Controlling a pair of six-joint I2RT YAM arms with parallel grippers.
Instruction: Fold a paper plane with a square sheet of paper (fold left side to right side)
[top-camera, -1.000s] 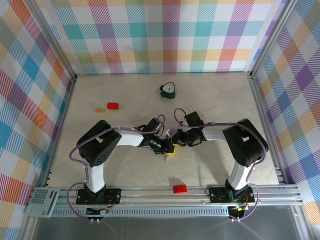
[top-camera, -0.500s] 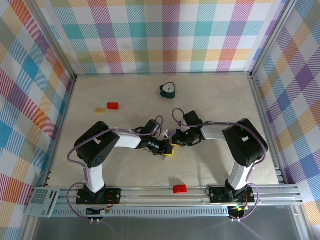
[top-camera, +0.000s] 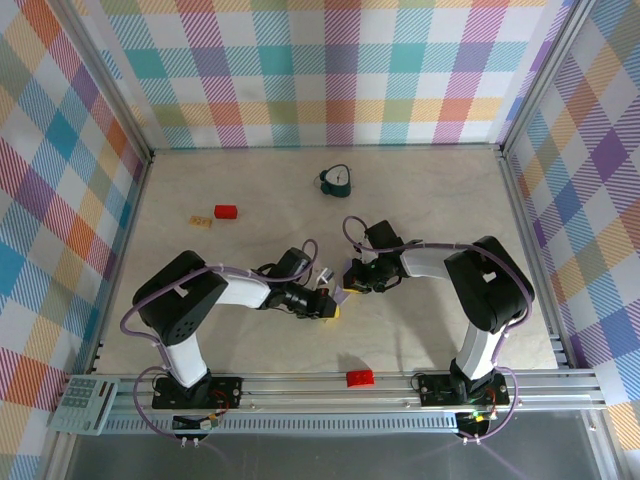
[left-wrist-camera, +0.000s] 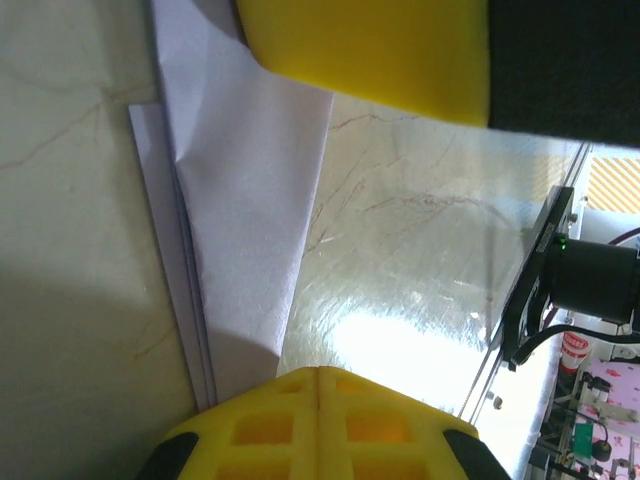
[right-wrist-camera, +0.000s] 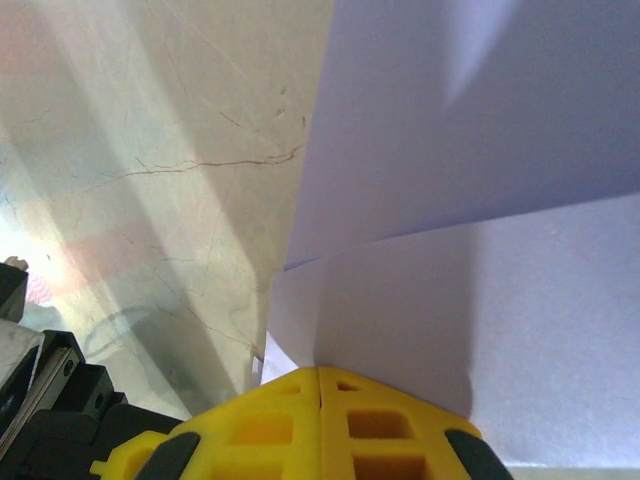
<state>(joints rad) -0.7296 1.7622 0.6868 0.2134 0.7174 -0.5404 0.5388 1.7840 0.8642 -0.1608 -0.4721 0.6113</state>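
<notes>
The pale lavender paper (top-camera: 338, 294) lies folded on the table between the two grippers, mostly covered by them. In the left wrist view the paper (left-wrist-camera: 245, 180) is a long narrow strip of stacked layers with creases. My left gripper (left-wrist-camera: 318, 372) is shut, its yellow tips resting at the strip's near end. The right gripper's yellow finger (left-wrist-camera: 370, 50) presses the far end. In the right wrist view the paper (right-wrist-camera: 480, 200) shows two overlapping layers, and my right gripper (right-wrist-camera: 318, 372) is shut with its tips down on the lower layer. From above, the left gripper (top-camera: 328, 308) and right gripper (top-camera: 350, 283) nearly meet.
A dark teal clock-like object (top-camera: 336, 180) stands at the back middle. A red block (top-camera: 226, 211) and a tan block (top-camera: 203, 220) lie at the back left. Another red block (top-camera: 359, 377) sits on the front rail, and a grey keypad (top-camera: 85, 403) at the front left corner.
My left gripper has slid a little left and toward the near edge along the paper, its arm swinging lower. The right gripper has stayed in place. Both stayed shut.
</notes>
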